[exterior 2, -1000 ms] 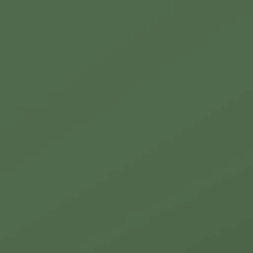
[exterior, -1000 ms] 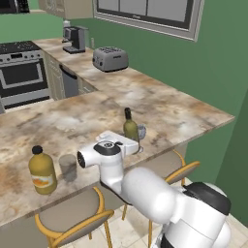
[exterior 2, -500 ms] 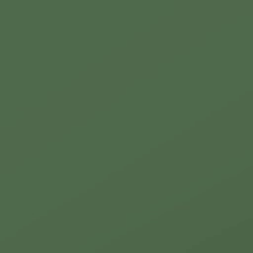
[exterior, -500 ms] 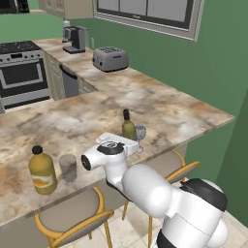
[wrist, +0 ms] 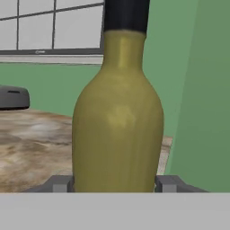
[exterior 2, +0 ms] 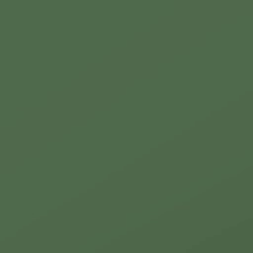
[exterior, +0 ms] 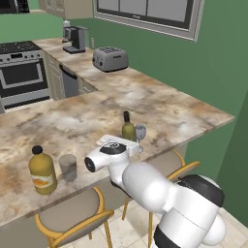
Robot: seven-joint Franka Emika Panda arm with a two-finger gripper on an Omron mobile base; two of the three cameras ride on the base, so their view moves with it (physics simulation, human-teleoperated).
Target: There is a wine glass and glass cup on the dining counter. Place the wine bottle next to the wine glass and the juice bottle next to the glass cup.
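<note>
Marbled dining counter (exterior: 184, 114) bears wine bottle (wrist: 117, 121), clamped upright by jaws; wine glass (exterior: 140, 131) adjacent.

Polished marbled stone on the surface (exterior: 160, 104). Smooth, softly glossy olive glass on the wine bottle (wrist: 117, 126), dark matt neck. Clear glass: wine glass (exterior: 140, 131). Brushed metal toaster (exterior: 110, 58).

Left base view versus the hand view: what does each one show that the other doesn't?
Left base view alone: the juice bottle beside the glass cup, the wine glass, a coffee maker and a stove. Hand view alone: the fingers flanking the wine bottle at its base. Both: that bottle, the dining counter, a toaster, the window.
</note>
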